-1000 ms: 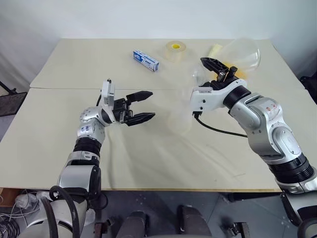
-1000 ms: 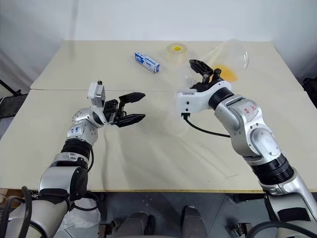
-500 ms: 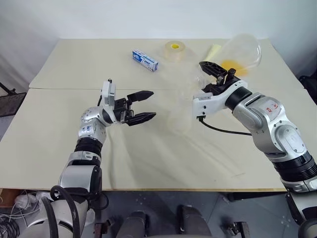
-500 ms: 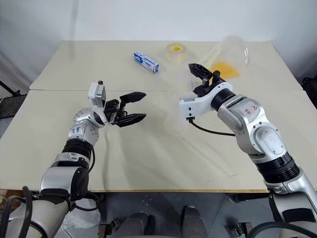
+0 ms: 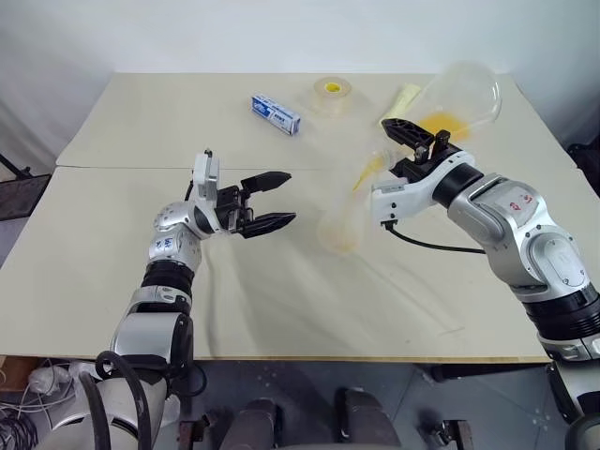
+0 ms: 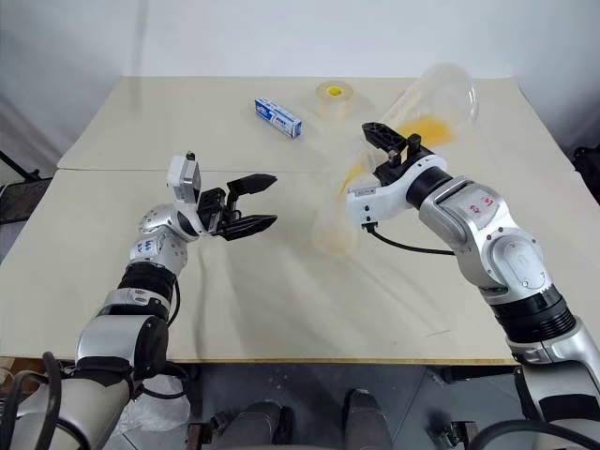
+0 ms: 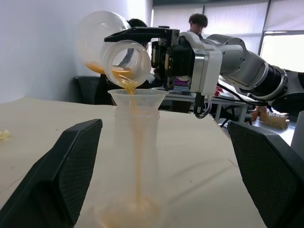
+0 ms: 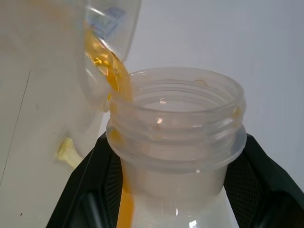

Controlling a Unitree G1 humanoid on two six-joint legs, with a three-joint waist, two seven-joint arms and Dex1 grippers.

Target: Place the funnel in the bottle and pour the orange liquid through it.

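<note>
Left gripper (image 5: 274,200) hovered with its jaws wide and empty, near and to the left of the bottle (image 5: 339,223), apparently standing by rather than steadying it. Bottle stood upright mid-table with the funnel (image 7: 137,98) seated in its mouth to catch the stream. Right gripper (image 5: 412,141), farther right, was clamped on the neck of a clear flask (image 5: 459,94), tipped so the orange liquid (image 7: 136,156) ran through the funnel and pooled at the bottle's bottom. Beyond lay a tape roll (image 5: 332,92).

Silver-grey arms, black grippers, black cable
</note>
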